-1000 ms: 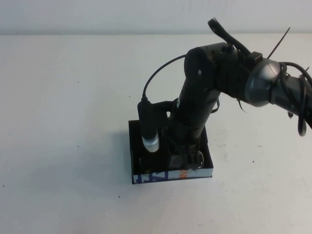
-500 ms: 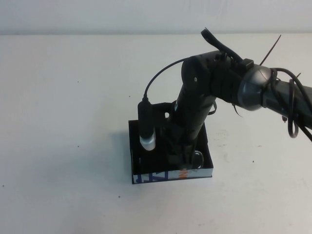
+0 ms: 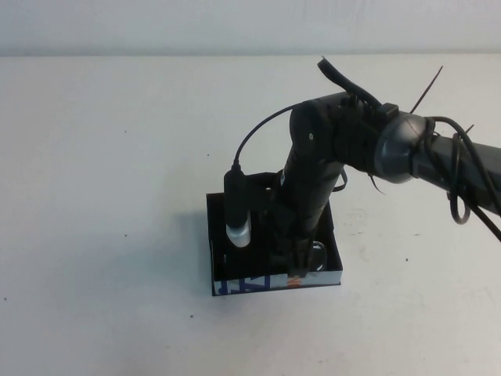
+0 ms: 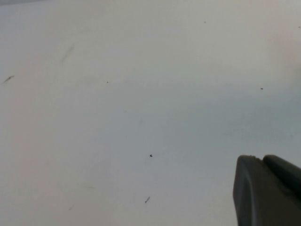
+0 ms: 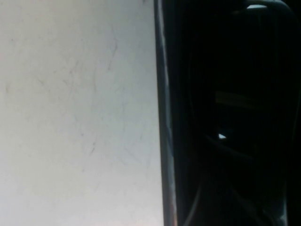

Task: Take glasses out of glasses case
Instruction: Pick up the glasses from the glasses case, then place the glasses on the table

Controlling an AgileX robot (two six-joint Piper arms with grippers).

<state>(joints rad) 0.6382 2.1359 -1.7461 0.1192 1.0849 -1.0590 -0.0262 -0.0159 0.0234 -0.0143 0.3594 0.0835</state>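
Observation:
The glasses case (image 3: 250, 283) is a shallow black box near the table's front middle, its front wall printed white, blue and orange. My right gripper (image 3: 293, 262) reaches straight down into it, and the arm hides most of the inside. One rounded lens of the glasses (image 3: 318, 257) shows in the case just right of the gripper. The right wrist view shows the case's wall (image 5: 162, 117) and a dark interior where nothing is distinct. My left gripper (image 4: 261, 159) shows only in the left wrist view, shut and empty over bare table.
A white table (image 3: 109, 157) surrounds the case on all sides. The right arm's cable (image 3: 254, 137) loops above the case's back left. A wrist camera barrel (image 3: 236, 211) hangs over the case's left half.
The right arm has shifted a little left and lower, bringing its gripper deeper into the case. The case has not moved.

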